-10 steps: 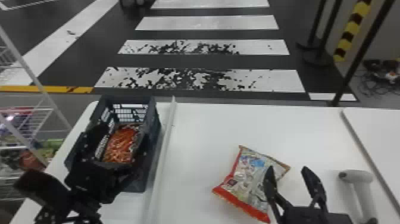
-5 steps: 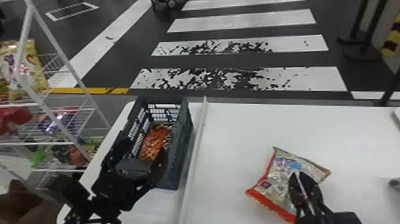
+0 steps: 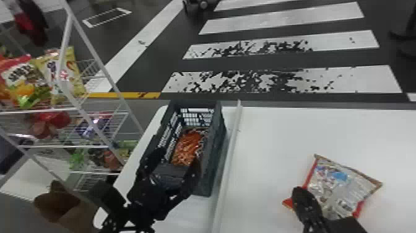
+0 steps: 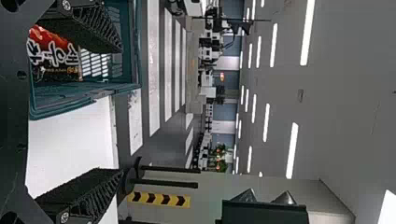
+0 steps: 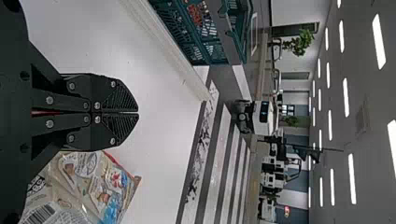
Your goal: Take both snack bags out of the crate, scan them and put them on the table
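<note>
In the head view, my left gripper [image 3: 178, 158] stands open over the near end of the dark crate [image 3: 218, 145], where an orange-red snack bag [image 3: 187, 148] lies. The left wrist view has the left gripper [image 4: 120, 111] with its fingers wide apart, and a red and black snack bag [image 4: 55, 55] in the crate [image 4: 84, 95]. On the table, the second snack bag [image 3: 337, 189] lies flat, its left part overlapped by my right gripper [image 3: 299, 190]. Seen from the right wrist, the right gripper [image 5: 138, 113] is shut with nothing at its tips, beside the bag [image 5: 88, 186].
A pale raised strip [image 3: 230, 161] runs along the white table [image 3: 278, 136] just right of the crate. To the left stands a white wire shelf [image 3: 106, 145] holding several snack packs. Beyond the table's far edge is a floor with white stripes.
The head view has swung left, bringing more of the shelf in. My right gripper has shut and moved left over the table bag. The left gripper keeps about the same place at the crate.
</note>
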Motion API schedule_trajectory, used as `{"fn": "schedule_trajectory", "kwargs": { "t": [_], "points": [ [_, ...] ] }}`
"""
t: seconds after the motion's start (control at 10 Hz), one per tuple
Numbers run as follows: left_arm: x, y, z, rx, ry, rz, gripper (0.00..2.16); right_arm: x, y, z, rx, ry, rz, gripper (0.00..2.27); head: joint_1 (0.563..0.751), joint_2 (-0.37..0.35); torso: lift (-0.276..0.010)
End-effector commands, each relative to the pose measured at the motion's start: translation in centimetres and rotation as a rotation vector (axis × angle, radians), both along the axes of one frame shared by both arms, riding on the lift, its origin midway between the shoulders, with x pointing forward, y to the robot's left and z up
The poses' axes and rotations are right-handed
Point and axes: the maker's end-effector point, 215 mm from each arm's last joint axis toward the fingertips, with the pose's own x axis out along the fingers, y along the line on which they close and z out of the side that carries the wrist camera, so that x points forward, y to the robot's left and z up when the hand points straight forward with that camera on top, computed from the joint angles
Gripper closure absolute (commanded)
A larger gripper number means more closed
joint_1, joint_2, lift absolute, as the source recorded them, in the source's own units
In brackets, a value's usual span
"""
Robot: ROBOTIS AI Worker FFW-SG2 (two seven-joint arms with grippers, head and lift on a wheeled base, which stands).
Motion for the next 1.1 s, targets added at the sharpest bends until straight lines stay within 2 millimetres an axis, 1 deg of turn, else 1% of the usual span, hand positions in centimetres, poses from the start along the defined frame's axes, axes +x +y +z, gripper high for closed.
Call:
{"fn": "schedule_trajectory", "kwargs": {
  "t": [0.0,0.1,0.3,0.4,0.5,0.7,0.8,1.0],
  "points": [
    [0.0,0.0,0.0,-0.004,0.001,0.001,0.09,0.0,1.1,-1.1,-0.017,0.032,0.034,2.26,0.695,0.35,-0.092],
    [0.0,0.0,0.0,-0.015,0.002,-0.002,0.09,0.6,1.4,-2.0,-0.032,0.046,0.042,2.26,0.695,0.35,-0.092],
    [0.6,-0.2,-0.4,-0.029,0.003,-0.019,0.09,1.6,0.9,-3.7,-0.059,0.084,0.04,2.26,0.695,0.35,-0.092],
    [0.6,-0.2,-0.6,-0.032,0.008,-0.019,0.09,2.1,0.8,-4.2,-0.071,0.097,0.038,2.26,0.695,0.35,-0.092],
    [0.6,0.1,-0.9,-0.034,0.013,-0.015,0.09,2.1,0.8,-4.7,-0.083,0.12,0.037,2.26,0.695,0.35,-0.092],
    [0.7,0.3,-1.2,-0.043,0.018,-0.011,0.09,1.3,0.3,-6.3,-0.117,0.173,0.035,2.26,0.695,0.35,-0.092],
    [0.8,0.0,-1.2,-0.046,0.016,-0.016,0.09,0.8,-0.2,-6.8,-0.127,0.189,0.028,2.26,0.695,0.35,-0.092],
    [1.0,-0.1,-1.2,-0.05,0.014,-0.018,0.09,0.2,-1.2,-6.7,-0.152,0.197,0.014,2.26,0.695,0.35,-0.092]
  ]
}}
